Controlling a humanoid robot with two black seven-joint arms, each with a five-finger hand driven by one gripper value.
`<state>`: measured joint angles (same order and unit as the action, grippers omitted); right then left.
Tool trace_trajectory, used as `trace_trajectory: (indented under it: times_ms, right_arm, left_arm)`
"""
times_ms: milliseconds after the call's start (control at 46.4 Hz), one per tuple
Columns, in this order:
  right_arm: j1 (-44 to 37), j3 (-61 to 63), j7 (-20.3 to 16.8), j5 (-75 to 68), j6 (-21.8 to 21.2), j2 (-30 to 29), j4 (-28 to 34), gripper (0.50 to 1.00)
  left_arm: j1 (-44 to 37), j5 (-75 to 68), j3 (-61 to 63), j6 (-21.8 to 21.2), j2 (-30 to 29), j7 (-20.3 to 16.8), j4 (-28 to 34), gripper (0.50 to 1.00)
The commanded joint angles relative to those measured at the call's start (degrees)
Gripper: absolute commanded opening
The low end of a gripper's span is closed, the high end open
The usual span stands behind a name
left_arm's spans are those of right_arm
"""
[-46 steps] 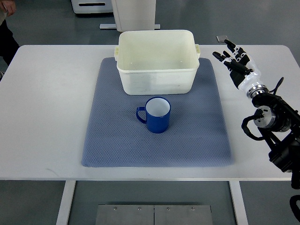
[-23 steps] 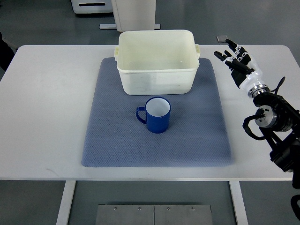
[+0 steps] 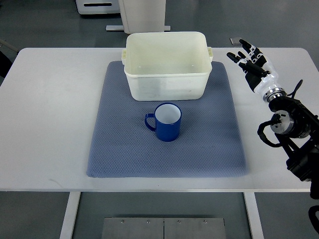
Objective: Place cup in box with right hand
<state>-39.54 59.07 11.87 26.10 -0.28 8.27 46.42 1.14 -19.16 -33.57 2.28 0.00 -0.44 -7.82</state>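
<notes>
A blue cup (image 3: 166, 122) with a white inside stands upright on a blue-grey mat (image 3: 167, 129), its handle to the left. A cream plastic box (image 3: 167, 64) sits empty at the mat's far edge, just behind the cup. My right hand (image 3: 250, 62) is over the table to the right of the box, fingers spread and holding nothing, well apart from the cup. Its arm comes in from the right edge. The left arm is out of view.
The white table (image 3: 50, 114) carries the mat. A small grey object (image 3: 236, 41) lies on the floor beyond the far table edge near my right hand. A white cabinet base (image 3: 142, 15) stands on the floor behind the table.
My right hand has barely moved, fingers still spread. A person at the left edge has moved out of view. The cup and box have not moved.
</notes>
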Motion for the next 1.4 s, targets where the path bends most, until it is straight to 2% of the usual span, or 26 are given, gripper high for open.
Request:
trace_trajectory:
  times_ms: [0,561,712,1035,1337,1380]
  right_arm:
    - [0.0,0.0,0.0,0.0,0.0,0.0,-0.1,1.000]
    - [-0.4,-1.2,0.3,0.1,-0.9,0.2,0.3,1.000]
    - [-0.4,-2.6,0.8,0.1,-1.1,0.7,3.4,1.000]
    - [-1.8,-4.0,1.4,0.4,-4.8,3.1,11.5,1.000]
    - [-3.0,-10.6,3.3,2.5,-11.1,5.8,14.7,1.000]
    - [-3.3,-12.4,3.9,5.2,-13.1,6.6,15.5,0.998]
  left_arm:
    - [0.0,0.0,0.0,0.0,0.0,0.0,0.0,1.000]
    - [0.0,0.0,0.0,0.0,0.0,0.0,0.0,1.000]
    - [0.0,0.0,0.0,0.0,0.0,0.0,0.0,1.000]
    - [0.0,0.0,0.0,0.0,0.0,0.0,0.0,1.000]
    - [0.0,0.0,0.0,0.0,0.0,0.0,0.0,1.000]
    - [0.0,0.0,0.0,0.0,0.0,0.0,0.0,1.000]
